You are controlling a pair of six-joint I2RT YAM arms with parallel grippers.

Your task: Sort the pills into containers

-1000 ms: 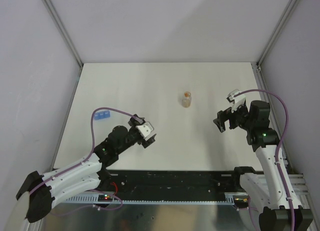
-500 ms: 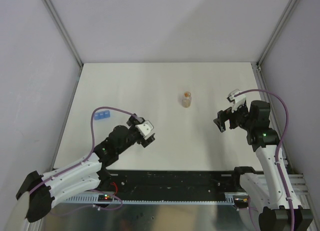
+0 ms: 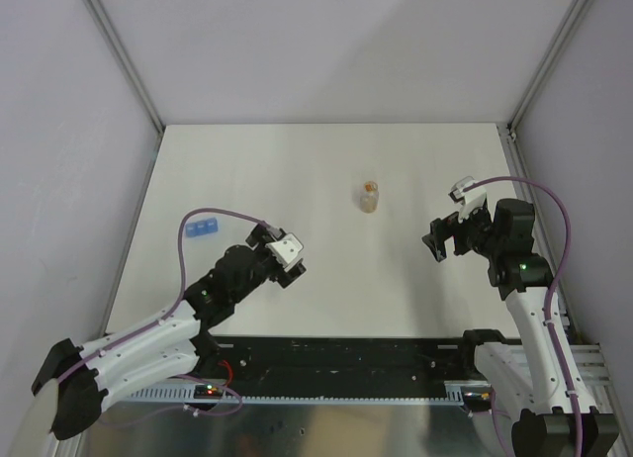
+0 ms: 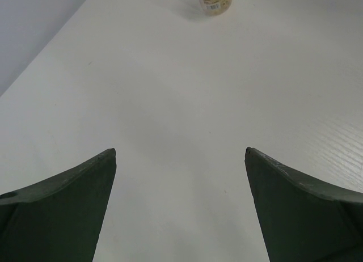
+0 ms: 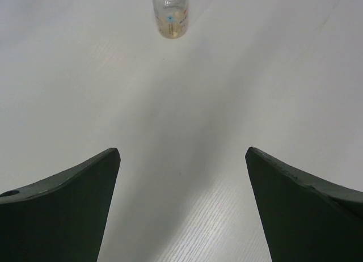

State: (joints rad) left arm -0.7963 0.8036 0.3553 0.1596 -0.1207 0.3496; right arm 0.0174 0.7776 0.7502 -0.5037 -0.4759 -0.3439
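Note:
The blue strip of three containers (image 3: 203, 228) lies on the white table at the left. A small clear vial (image 3: 370, 196) with an orange-brown mass of pills in it stands upright at the table's middle; it also shows at the top of the left wrist view (image 4: 214, 0) and the right wrist view (image 5: 169, 13). My left gripper (image 3: 294, 264) is open and empty, well above the table right of the containers. My right gripper (image 3: 436, 242) is open and empty, right of the vial.
Grey walls with metal posts (image 3: 121, 56) enclose the table on three sides. The arm bases and a black rail (image 3: 336, 358) run along the near edge. A purple cable (image 3: 213, 220) loops over the left arm near the containers.
My left gripper has drifted slightly up and to the left. The right arm has not moved.

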